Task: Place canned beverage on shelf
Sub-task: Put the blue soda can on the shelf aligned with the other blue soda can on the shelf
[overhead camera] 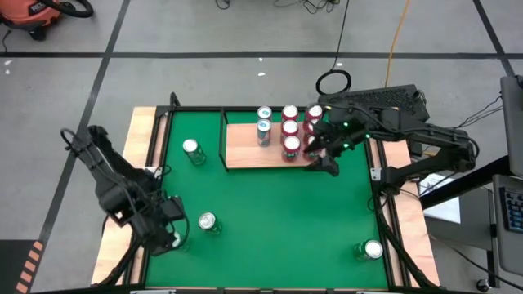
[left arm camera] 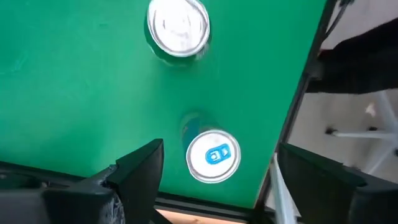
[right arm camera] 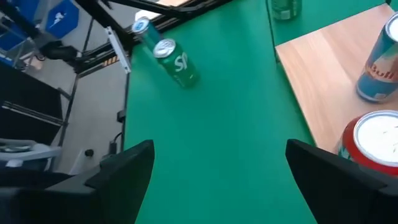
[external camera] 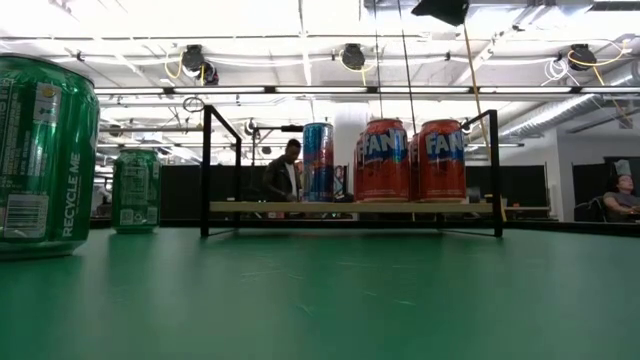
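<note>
The shelf (overhead camera: 245,147), a light-wood board with a thin black rail, stands on the green table at the far middle and bears several red and blue cans (overhead camera: 290,129). My left gripper (overhead camera: 170,232) hovers open over the near left corner, pointing down. A can with a blue tab (left arm camera: 213,155) stands upright on the table below, between its fingers and apart from them. A silver-topped can (left arm camera: 178,28) stands close by. My right gripper (overhead camera: 325,159) is open in the air at the shelf's right end, beside a red can (right arm camera: 373,140), with nothing between its fingers (right arm camera: 219,149).
A green can (overhead camera: 194,151) stands left of the shelf and another can (overhead camera: 372,249) at the near right corner. Pale wooden strips (overhead camera: 140,139) and a black frame run along the table's sides. The table's middle (overhead camera: 286,212) is bare green mat.
</note>
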Robot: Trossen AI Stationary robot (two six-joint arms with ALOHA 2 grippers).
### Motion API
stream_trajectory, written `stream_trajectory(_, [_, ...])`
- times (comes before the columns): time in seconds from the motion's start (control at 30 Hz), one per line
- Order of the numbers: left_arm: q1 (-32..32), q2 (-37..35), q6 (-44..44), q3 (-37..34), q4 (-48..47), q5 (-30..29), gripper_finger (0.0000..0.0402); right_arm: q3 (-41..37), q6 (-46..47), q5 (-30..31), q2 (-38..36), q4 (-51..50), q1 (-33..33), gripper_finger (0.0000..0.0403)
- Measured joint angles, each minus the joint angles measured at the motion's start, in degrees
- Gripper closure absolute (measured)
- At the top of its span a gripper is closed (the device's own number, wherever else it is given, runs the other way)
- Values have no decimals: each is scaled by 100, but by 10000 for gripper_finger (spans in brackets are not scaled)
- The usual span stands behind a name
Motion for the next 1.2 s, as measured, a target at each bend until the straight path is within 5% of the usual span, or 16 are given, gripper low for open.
stream_trajectory(0.33, [-422, 0, -591, -957, 1147, 28, 37, 0, -218, 641, -581, -524, 103, 49])
stream_trajectory(0.87, [-609, 243, -940, -2077, 1786, 156, 37, 0, -226, 1041, -694, -609, 100, 49])
stream_trajectory(1.2, [-565, 240, -1056, -2335, 1947, 654, 152, 0, -176, 1094, -696, -323, 97, 49])
